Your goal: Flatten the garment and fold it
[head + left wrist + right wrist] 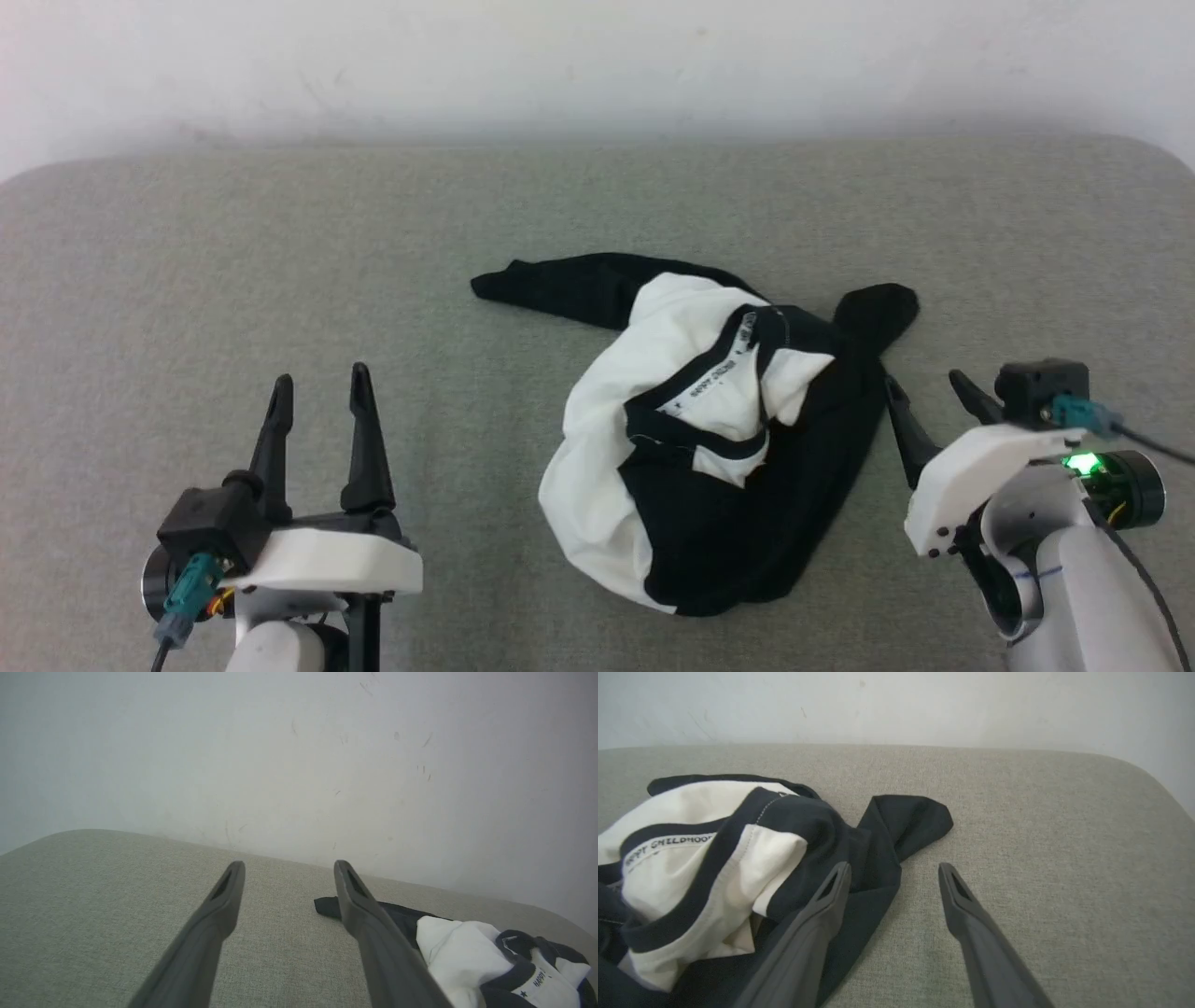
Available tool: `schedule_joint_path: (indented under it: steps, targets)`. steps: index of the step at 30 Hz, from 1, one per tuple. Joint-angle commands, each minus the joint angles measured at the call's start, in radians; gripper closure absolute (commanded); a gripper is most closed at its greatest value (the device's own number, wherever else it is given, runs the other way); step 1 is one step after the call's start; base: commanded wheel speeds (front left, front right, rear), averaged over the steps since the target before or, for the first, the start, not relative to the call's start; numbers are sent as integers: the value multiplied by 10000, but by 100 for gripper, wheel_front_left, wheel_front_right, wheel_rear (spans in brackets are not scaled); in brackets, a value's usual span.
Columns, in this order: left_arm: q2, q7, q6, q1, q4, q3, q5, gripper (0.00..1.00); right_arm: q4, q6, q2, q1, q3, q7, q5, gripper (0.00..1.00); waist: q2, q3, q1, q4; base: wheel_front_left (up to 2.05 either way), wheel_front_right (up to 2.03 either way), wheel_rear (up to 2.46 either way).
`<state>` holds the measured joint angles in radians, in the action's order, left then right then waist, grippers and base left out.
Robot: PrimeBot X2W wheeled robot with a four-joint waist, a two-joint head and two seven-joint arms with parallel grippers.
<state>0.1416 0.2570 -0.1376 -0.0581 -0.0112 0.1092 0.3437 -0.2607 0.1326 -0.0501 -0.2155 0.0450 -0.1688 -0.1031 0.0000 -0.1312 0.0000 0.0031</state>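
The garment (709,429) lies crumpled in a heap at the middle of the grey cushion, white body and black sleeves bunched together, neck band with small print facing up. One black sleeve reaches left, another sleeve end points to the far right. My left gripper (319,385) stands open well to the left of the heap, holding nothing. My right gripper (924,383) is open just beside the heap's right edge. In the right wrist view the garment (738,858) lies to the left and my right gripper (894,869) hovers at its black edge, its left finger over the cloth. The left wrist view has the garment (476,952) at lower right, beyond my left gripper (289,865).
The grey fabric surface (187,280) ends at a white wall (597,65) behind, with rounded far corners. Bare cushion stretches on both sides of the heap and in front of it.
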Motion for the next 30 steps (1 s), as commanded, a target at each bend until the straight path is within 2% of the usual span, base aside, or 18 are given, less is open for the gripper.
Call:
schedule_joint_path:
  steps: [1, 10, 11, 12, 13, 16, 21, 26, 30]
  targets:
    - [-89, 45, 85, 112, 89, -92, -124, 0, -151, -19, -1, -194, 49, -189, 47, 0, 0, -306, 0, 356, 0, 0, 0]
    - [-709, 46, 728, 147, -26, -638, -573, 0, -1510, -19, -1, -1036, 707, -2594, 440, 0, 0, -635, 0, 954, 0, 0, 0]
    - [-738, 46, 808, 131, -98, -695, -584, 0, -1608, -19, -1, -1043, 760, -2882, 448, 4, 0, -635, 0, 977, 0, 0, 0]
    - [-763, 46, 876, 110, -164, -749, -606, 0, -1663, -19, -1, -1042, 787, -3112, 438, 57, 0, -627, 0, 996, 0, 0, 0]
    - [-786, 46, 935, 96, -224, -800, -624, 0, -1667, -19, -1, -1034, 789, -3247, 395, 100, 0, -610, 0, 1008, 0, 0, 0]
    - [-838, 46, 1051, 108, -356, -944, -694, 0, -1488, -19, -1, -950, 744, -3245, 147, 100, 0, -509, 0, 973, 0, 0, 0]
    - [-884, 47, 1154, 254, -509, -1066, -825, 0, -768, -19, -1, -736, 968, -2295, -118, 100, 0, -136, 0, 792, 0, 0, 0]
    - [-900, 47, 1283, 403, -620, -1131, -929, 0, 319, -19, -1, -327, 2030, -1298, -180, 100, 0, 356, 0, 669, 0, 0, 0]
    - [-907, 47, 1341, 591, -701, -1121, -991, 0, 1127, -19, -1, 302, 2838, -1097, -90, 100, 0, 724, 0, 612, 0, 0, 0]
